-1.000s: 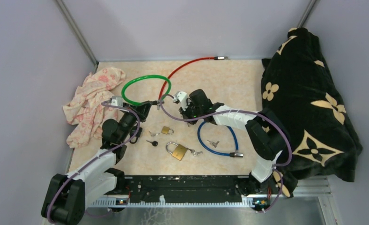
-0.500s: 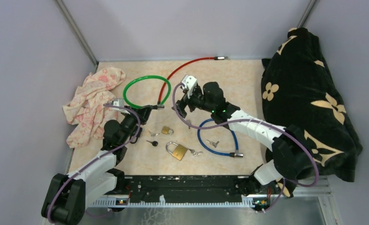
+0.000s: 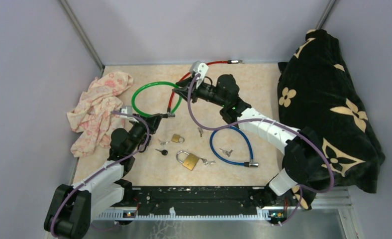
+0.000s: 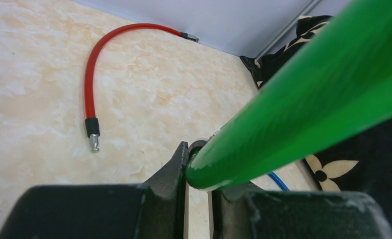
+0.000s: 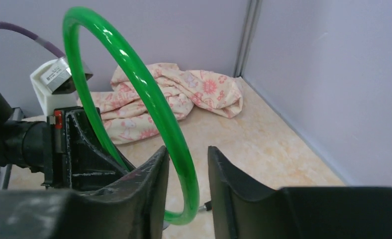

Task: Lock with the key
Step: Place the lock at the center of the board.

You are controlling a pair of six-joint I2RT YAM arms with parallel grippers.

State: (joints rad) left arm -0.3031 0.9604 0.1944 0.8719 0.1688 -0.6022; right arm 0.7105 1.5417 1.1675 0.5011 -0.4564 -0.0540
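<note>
The green cable lock (image 3: 154, 97) stands as a loop at the table's far middle. My left gripper (image 3: 159, 117) is shut on its lower end, and in the left wrist view the green cable (image 4: 283, 104) is pinched between the fingers (image 4: 176, 167). My right gripper (image 3: 181, 92) is at the loop's right side. In the right wrist view it stands open, with the green cable (image 5: 184, 164) passing loosely between its fingers (image 5: 224, 167). A small key (image 3: 200, 132) lies loose on the table below the right arm.
A red cable (image 3: 184, 82) runs to the back wall. In front lie a blue cable lock (image 3: 231, 147) with keys, a small padlock (image 3: 177, 138), a larger padlock (image 3: 188, 160) and a black key (image 3: 163, 152). A pink cloth (image 3: 99, 109) lies left, a black blanket (image 3: 328, 109) right.
My right gripper has opened and risen from the table, moving up and away to the loop's right side. The left gripper has kept its hold and place.
</note>
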